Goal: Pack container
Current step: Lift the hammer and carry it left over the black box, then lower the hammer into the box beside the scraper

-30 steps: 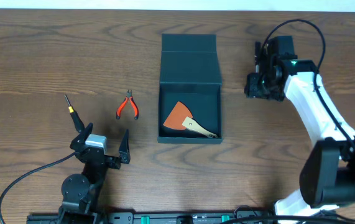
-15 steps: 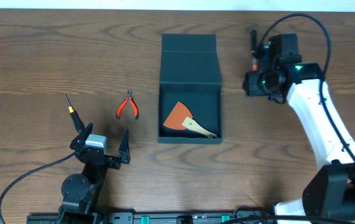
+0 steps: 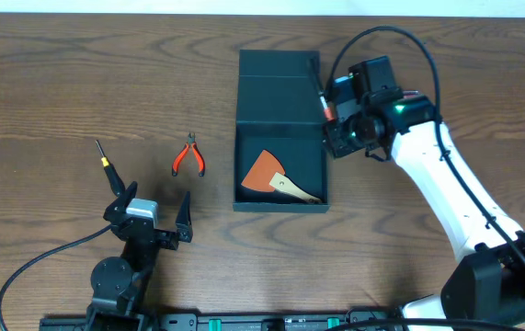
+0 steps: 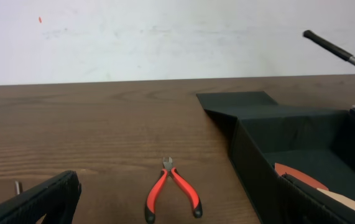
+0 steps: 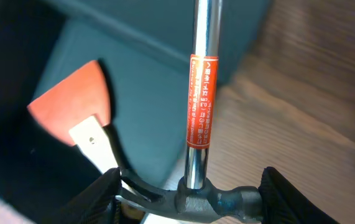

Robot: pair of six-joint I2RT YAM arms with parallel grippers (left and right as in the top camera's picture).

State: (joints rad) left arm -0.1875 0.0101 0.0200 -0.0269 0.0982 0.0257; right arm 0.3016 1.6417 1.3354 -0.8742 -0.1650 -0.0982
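Hammer (image 5: 201,93) is being gripped by its head in right fingers (image 5: 286,196) at the container's (image 3: 280,97) right edge. Left fingers (image 3: 184,213) are being held wide open, empty.

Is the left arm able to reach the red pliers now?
Probably yes: the pliers lie free on the table, just ahead of the open left gripper, with nothing between them.
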